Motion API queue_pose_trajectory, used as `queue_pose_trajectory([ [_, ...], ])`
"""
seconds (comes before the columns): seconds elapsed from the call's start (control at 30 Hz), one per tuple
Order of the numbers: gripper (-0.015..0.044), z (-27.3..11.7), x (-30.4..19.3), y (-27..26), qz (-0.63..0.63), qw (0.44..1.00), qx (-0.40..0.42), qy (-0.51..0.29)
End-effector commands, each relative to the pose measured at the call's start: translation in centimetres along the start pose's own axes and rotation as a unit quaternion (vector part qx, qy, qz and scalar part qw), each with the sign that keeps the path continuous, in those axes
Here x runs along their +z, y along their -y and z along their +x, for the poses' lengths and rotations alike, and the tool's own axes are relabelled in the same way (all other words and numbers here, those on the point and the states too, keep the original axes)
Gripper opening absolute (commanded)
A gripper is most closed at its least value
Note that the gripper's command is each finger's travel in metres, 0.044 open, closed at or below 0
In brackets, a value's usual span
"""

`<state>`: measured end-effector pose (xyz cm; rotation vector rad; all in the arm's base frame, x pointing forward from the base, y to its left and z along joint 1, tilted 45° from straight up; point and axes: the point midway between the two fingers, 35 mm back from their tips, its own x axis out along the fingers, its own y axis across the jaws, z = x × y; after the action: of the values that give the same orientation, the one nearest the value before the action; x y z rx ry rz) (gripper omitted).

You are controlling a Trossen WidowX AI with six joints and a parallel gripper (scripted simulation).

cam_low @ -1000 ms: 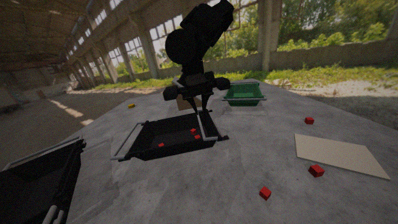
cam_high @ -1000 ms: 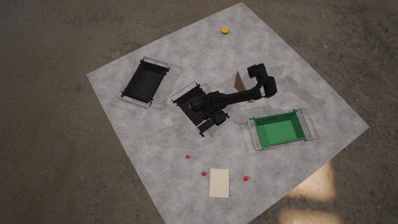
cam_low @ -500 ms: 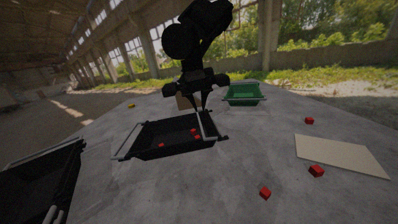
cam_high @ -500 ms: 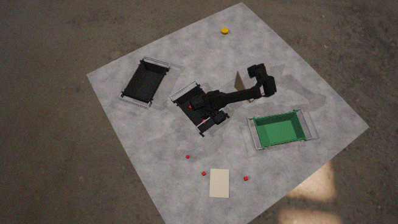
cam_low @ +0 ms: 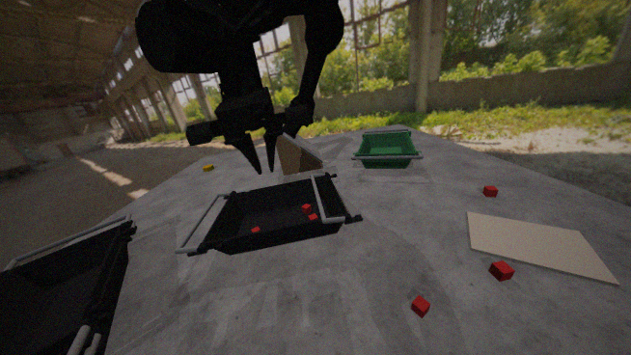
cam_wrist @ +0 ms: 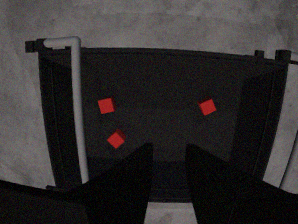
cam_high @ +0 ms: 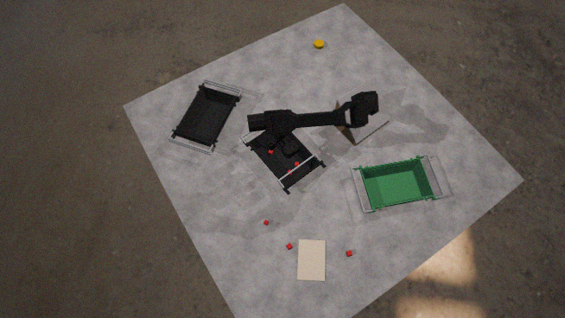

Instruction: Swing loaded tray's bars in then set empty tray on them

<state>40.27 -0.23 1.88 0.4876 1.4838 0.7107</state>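
The loaded black tray (cam_high: 276,166) (cam_low: 275,241) (cam_wrist: 160,85) holds three red blocks, one of them here (cam_high: 270,152) (cam_low: 256,230) (cam_wrist: 207,107). One wire bar (cam_high: 306,163) (cam_low: 318,199) (cam_wrist: 78,100) lies across its top near one end. The other bar (cam_low: 202,219) is swung out over the opposite end. My gripper (cam_low: 266,172) (cam_wrist: 169,151) is partly open and empty, above the tray beside its long side; the arm hides the fingers in the top view. An empty black tray (cam_high: 207,114) (cam_low: 39,309) stands apart with its bars out.
A green empty tray (cam_high: 397,186) (cam_low: 386,151) has its bars out. A brown upright panel (cam_low: 299,161) stands behind the loaded tray. Also on the table are a cream board (cam_high: 312,260) (cam_low: 535,246), a yellow disc (cam_high: 319,43) (cam_low: 207,168) and three loose red blocks, one here (cam_high: 265,222).
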Motion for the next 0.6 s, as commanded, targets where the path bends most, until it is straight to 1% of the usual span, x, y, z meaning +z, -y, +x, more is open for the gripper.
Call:
queue_pose_trajectory([
  [0.0,0.0086,1.4,-0.5,6.9,0.006,1.000,-0.002,-0.002],
  [0.13,0.0086,3.4,-1.9,13.9,0.004,1.000,0.000,-0.003],
  [0.2,0.0086,4.2,-2.7,16.2,0.003,1.000,0.001,-0.003],
  [0.57,0.0086,4.6,-2.8,16.5,0.003,1.000,0.001,-0.003],
])
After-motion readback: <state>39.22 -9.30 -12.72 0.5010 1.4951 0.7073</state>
